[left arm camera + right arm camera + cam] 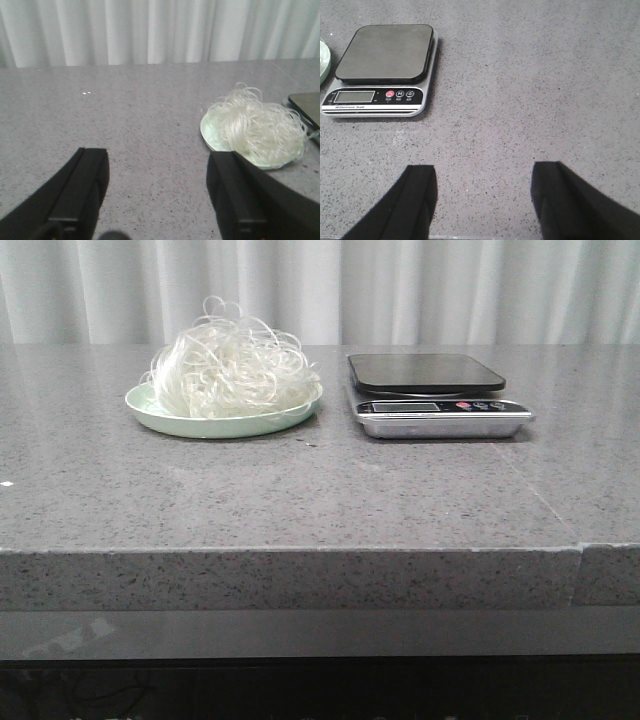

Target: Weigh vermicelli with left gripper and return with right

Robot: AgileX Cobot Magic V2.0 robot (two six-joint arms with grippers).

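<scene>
The vermicelli (233, 368) is a fluffy whitish nest on a pale green plate (150, 408) at the back left of the grey table. It also shows in the left wrist view (255, 125), on the plate (210, 131). The scale (440, 407), silver with a black platform, stands to the right of the plate; it also shows in the right wrist view (382, 67). My left gripper (157, 162) is open and empty, short of the plate and to its left. My right gripper (484, 177) is open and empty, short of the scale and to its right. Neither gripper shows in the front view.
The grey speckled table (320, 500) has its front edge near me and a seam at the right (580, 545). A white curtain (400, 290) hangs behind the table.
</scene>
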